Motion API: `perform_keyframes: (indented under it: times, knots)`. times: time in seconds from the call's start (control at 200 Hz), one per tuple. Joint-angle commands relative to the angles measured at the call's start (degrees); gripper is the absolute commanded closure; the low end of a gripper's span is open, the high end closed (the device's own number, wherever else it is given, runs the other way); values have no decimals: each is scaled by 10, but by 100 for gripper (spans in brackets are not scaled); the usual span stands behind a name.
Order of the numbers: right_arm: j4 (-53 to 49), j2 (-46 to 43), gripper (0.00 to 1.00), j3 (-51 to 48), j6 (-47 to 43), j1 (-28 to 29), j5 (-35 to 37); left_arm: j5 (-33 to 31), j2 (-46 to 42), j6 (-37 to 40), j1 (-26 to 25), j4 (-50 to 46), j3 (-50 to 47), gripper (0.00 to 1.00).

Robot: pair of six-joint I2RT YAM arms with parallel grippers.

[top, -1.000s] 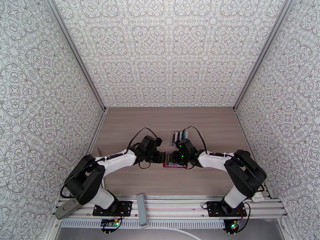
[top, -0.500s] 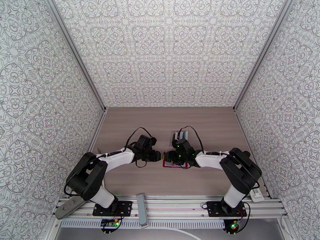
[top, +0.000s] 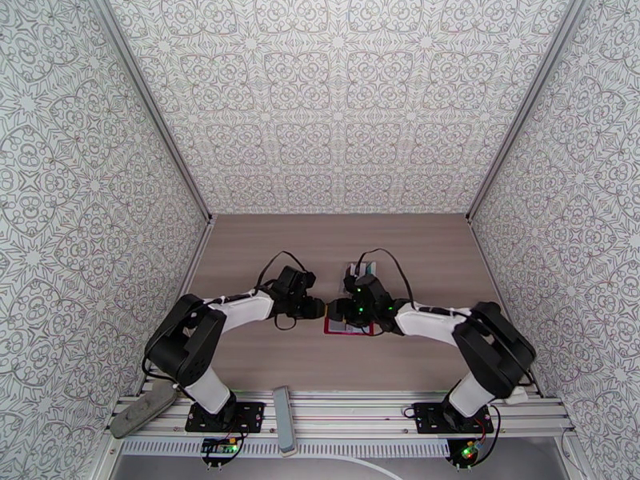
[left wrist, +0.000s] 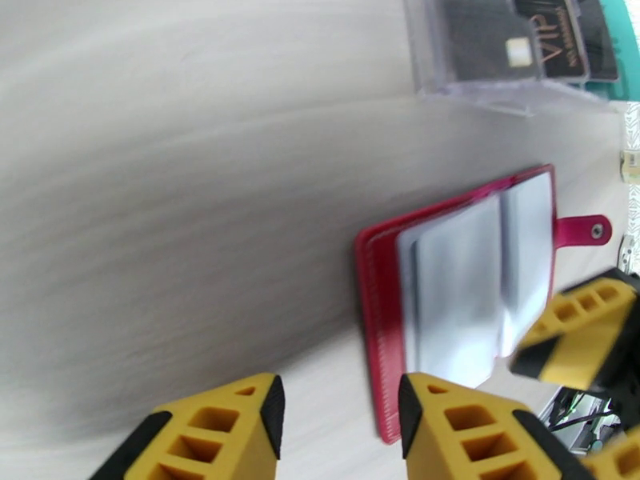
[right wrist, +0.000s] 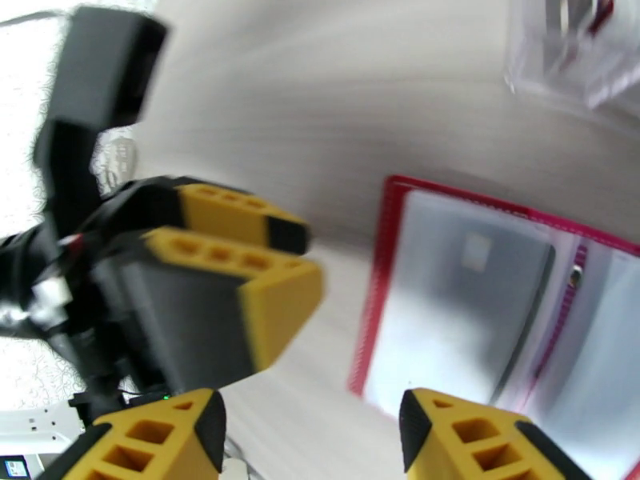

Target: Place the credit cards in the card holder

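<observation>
Three walls (top: 336,98) papered in a grey-on-white ornamental pattern close in the pale wood-grain tabletop (top: 256,242) lying under the jaws. Behind the jaws, along the near edge, runs an aluminium rail (top: 360,408), a grey bar (top: 282,416) lying across it. The light is soft and even.

free: far table (top: 320,242); obstacles: card holder (left wrist: 464,306), clear tray (left wrist: 496,74)

Overhead camera looks down; both close wrist cameras share the card holder (left wrist: 448,298).
</observation>
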Motion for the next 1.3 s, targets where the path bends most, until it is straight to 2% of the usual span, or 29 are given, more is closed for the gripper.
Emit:
perform_keyframes:
  times: [0.0,0.5,0.89,1.295]
  knots:
    - [-61,-19,38,18,-24,-3,34,15,16,10,-9,12,23,56]
    - [-90,-13,39,-14,-34,-24,54,1,86,29,-34,-4,68,56]
    - [-100,-15,40,-51,-34,-24,63,-24,101,41,-70,-19,75,57]
    - [-136,-66,40,-46,-39,-25,78,-29,89,35,-70,-26,79,57]
